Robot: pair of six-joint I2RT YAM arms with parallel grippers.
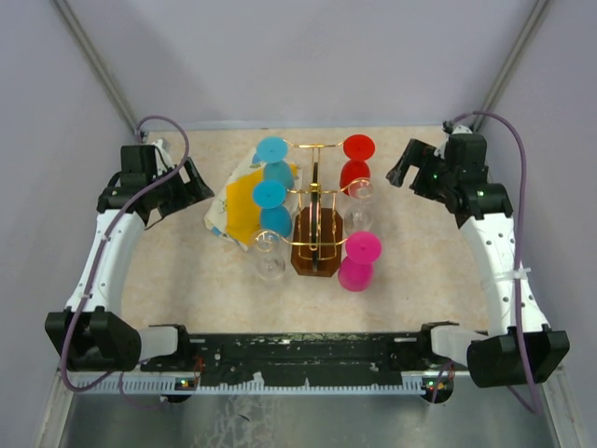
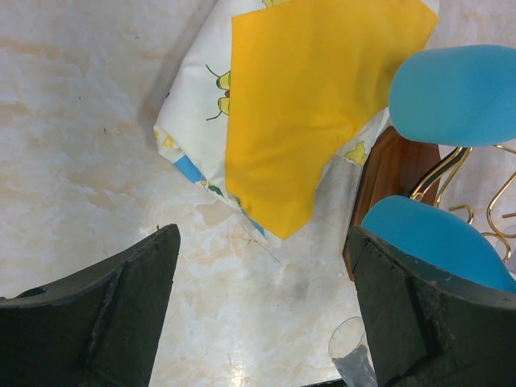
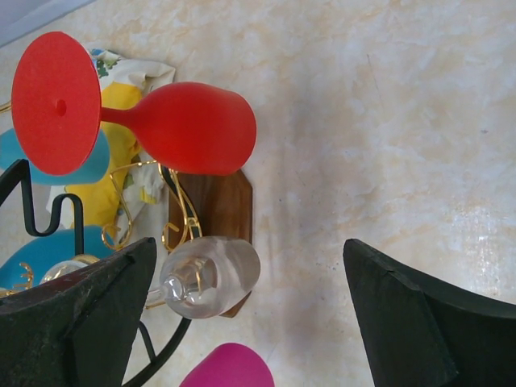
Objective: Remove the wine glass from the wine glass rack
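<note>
Across the beige marbled tabletop [image 1: 420,271], left gripper [image 2: 263,235] and right gripper [image 3: 250,246] are held open either side of the gold wire wine glass rack [image 1: 317,245]; approach is judged underway, its hanging red wine glass [image 3: 189,127], perhaps, to be grasped next.

Your arms from above: the left arm [image 1: 104,250] reaches from its base at 7 o'clock up to 10 o'clock, the right arm [image 1: 499,257] from 5 to 2 o'clock. The left gripper [image 1: 189,187] and right gripper [image 1: 408,166] both face inward — fingers spread wide, holding nothing.
</note>
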